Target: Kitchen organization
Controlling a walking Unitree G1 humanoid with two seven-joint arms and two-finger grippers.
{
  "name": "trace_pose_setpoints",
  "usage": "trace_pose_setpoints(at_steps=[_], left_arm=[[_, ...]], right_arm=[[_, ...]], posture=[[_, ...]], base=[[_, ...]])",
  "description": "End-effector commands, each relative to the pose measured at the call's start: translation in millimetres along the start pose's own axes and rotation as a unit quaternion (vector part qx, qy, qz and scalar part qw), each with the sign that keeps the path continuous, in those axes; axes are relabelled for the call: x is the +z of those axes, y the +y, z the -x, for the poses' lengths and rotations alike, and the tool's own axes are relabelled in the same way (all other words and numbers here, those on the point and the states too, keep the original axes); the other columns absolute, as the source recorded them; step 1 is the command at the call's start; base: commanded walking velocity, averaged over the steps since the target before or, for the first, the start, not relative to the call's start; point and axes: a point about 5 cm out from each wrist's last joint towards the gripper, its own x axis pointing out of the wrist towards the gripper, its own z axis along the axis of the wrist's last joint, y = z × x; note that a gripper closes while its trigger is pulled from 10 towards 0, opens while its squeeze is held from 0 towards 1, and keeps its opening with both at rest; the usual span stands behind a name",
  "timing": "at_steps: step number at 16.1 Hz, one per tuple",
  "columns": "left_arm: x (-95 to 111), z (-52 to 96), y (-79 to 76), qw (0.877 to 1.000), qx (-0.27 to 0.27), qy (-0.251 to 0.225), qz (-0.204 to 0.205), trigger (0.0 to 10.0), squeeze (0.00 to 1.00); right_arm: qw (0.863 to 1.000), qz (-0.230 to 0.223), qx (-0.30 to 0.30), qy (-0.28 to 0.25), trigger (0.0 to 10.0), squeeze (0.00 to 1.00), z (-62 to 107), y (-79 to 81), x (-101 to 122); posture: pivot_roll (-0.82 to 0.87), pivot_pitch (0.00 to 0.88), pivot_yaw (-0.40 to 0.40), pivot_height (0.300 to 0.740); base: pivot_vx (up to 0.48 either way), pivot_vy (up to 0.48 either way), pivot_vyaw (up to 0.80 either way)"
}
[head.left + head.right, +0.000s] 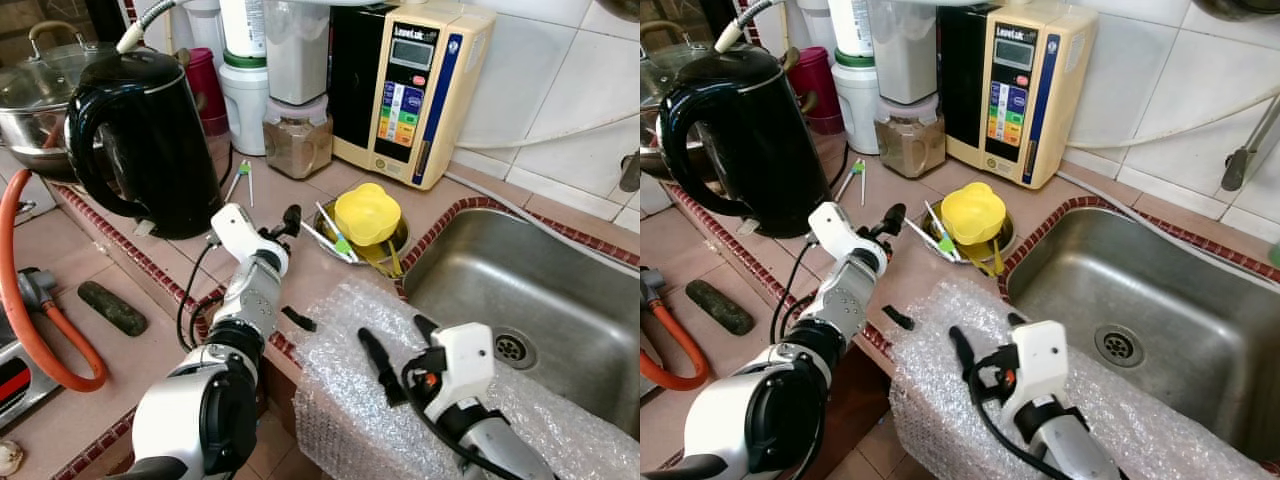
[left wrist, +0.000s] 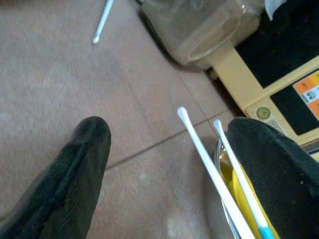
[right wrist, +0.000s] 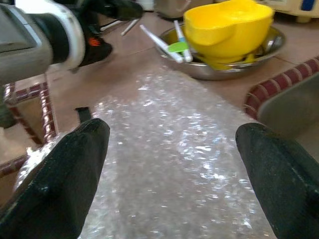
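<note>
Head views: left gripper (image 1: 292, 219) reaches over the counter (image 1: 300, 190) twd a steel bowl (image 1: 325, 222) beside the sink (image 1: 520, 290). Bowl holds a yellow cup (image 1: 366, 212), right side up, plus white sticks (image 1: 330, 243) leaning out over the rim, long axis running from bowl center up-left twd the gripper. Fingers spread wide, nothing held; stick tips sit just beyond the fingertips, can't tell if touching. Right gripper (image 1: 985, 335) hovers over bubble wrap (image 1: 940, 400) draped on the counter edge, fingers wide, empty. Kettle (image 1: 140, 140) stands left of the left arm, water unit (image 1: 410, 90) at the back wall, jar (image 1: 297, 135) next to it, orange hose (image 1: 25, 320) far left.

L wrist: two black fingers (image 2: 75, 174) wide apart. Sticks (image 2: 204, 159) lie btw them, close beside the bowl-side finger, tips pointing away from the bowl twd the jar (image 2: 209, 25). Yellow cup (image 2: 239, 199) partly hidden behind that finger.

R wrist: fingers (image 3: 60, 179) wide over bubble wrap (image 3: 174, 164), nothing btw them. Bowl (image 3: 219, 69) w/ cup (image 3: 227, 25) well ahead, sticks (image 3: 162, 45) angled out twd the left gripper (image 3: 119, 9).
</note>
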Motion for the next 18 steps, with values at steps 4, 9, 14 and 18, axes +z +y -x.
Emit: trace_pose_setpoints(at_steps=[4,9,14,18], left_arm=[[-21.8,4.4,-2.6,1.000,-0.002,0.030,0.001,10.0,0.00],[-33.0,6.6,-2.9,0.997,0.007,0.051,0.061,10.0,0.00],[-41.2,7.4,-10.2,0.995,0.002,0.071,0.074,10.0,0.00],[-46.7,7.9,-17.7,0.994,-0.013,0.089,0.069,10.0,0.00]], right_arm=[[1.000,0.013,-0.025,-0.001,10.0,0.00,3.8,-8.9,3.8],[1.000,0.007,0.004,-0.012,10.0,0.00,13.3,-5.2,14.4],[1.000,0.014,0.017,-0.008,10.0,0.00,16.8,0.8,16.8],[1.000,0.003,0.020,-0.019,10.0,0.00,17.8,5.6,22.0]], posture=[[-0.09,0.000,0.034,0.740],[-0.13,0.000,0.016,0.740],[-0.15,0.000,0.018,0.740],[-0.17,0.000,0.038,0.740]], base=[[0.000,0.000,0.00],[0.000,0.000,0.00],[0.000,0.000,0.00],[0.000,0.000,0.00]])
